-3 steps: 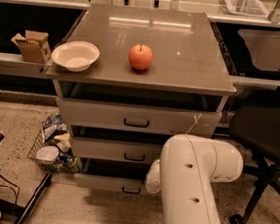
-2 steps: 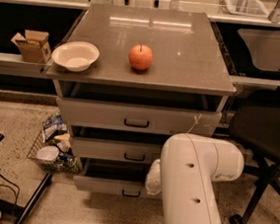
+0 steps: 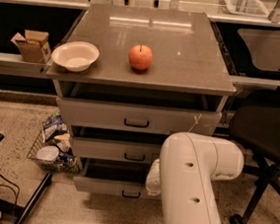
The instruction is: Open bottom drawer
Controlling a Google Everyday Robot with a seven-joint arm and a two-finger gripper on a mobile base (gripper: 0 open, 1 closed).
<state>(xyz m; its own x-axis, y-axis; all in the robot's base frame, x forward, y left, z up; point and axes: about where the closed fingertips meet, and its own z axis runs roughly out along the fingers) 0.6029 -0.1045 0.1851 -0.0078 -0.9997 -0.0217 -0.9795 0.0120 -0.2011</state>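
I saw the bottom drawer [image 3: 104, 185], lowest of three under the tabletop [image 3: 195, 55] carrying an apple [image 3: 140, 57] and a bowl [image 3: 75, 55], standing partly pulled out, with the claw [image 3: 153, 178] low at its right end, mostly behind the white arm [image 3: 191, 198], and I could not tell whether it was apart or together.

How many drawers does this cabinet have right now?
3. Top drawer under the tabletop, middle drawer below it, bottom drawer lowest, partly open. The gripper is hidden behind the white arm at lower right, which also covers the lower drawers' right ends.
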